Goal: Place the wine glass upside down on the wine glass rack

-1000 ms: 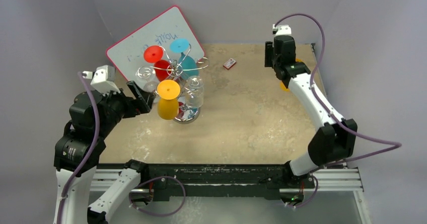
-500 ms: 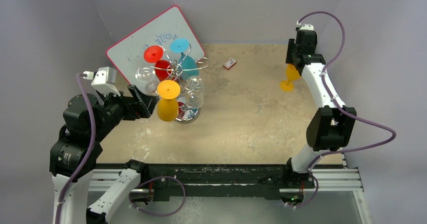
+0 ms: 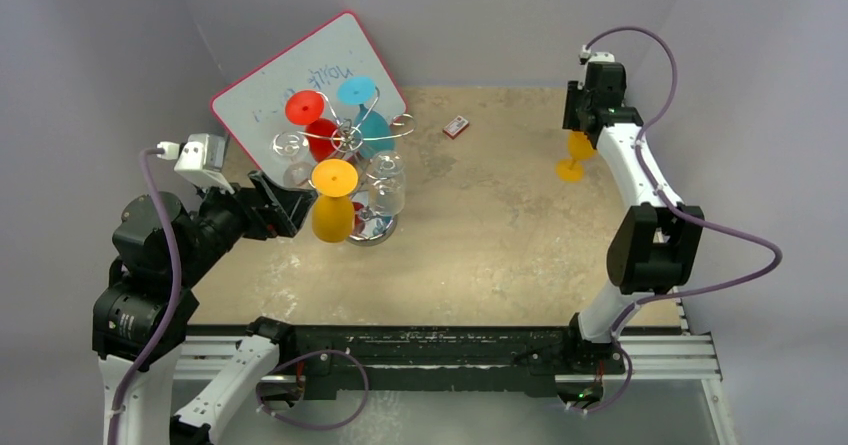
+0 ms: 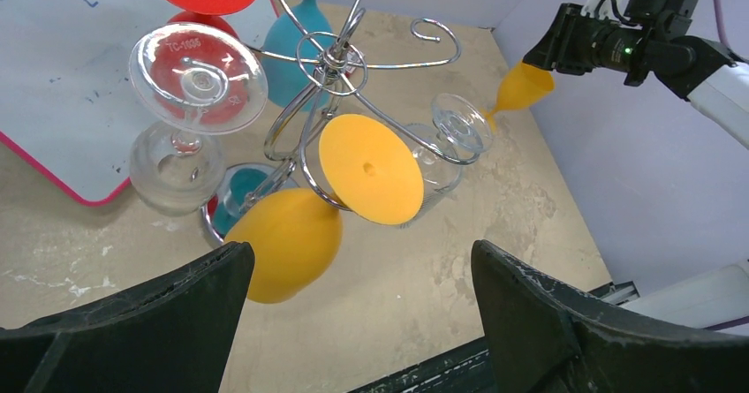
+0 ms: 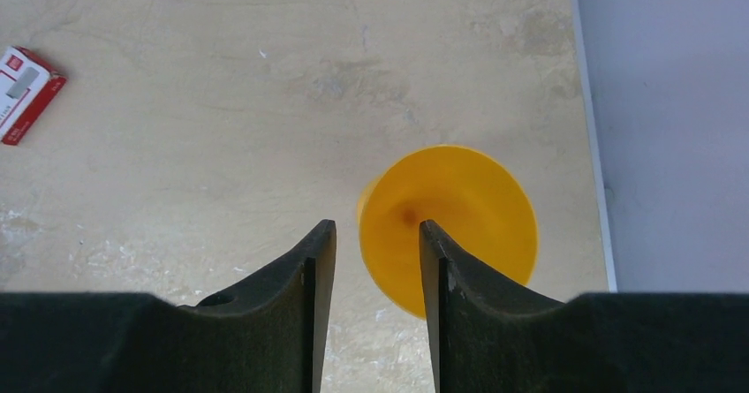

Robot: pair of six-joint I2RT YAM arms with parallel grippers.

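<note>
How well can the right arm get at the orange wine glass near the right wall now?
Probably yes. The right end effector hangs just above the upright orange wine glass, nothing between them; its fingers seem to straddle the rim. The wall alongside leaves little room.

orange wine glass, silver wire rack, pink-framed whiteboard

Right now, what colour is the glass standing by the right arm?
Orange. The wine glass shows best in the right wrist view, seen from above.
</note>
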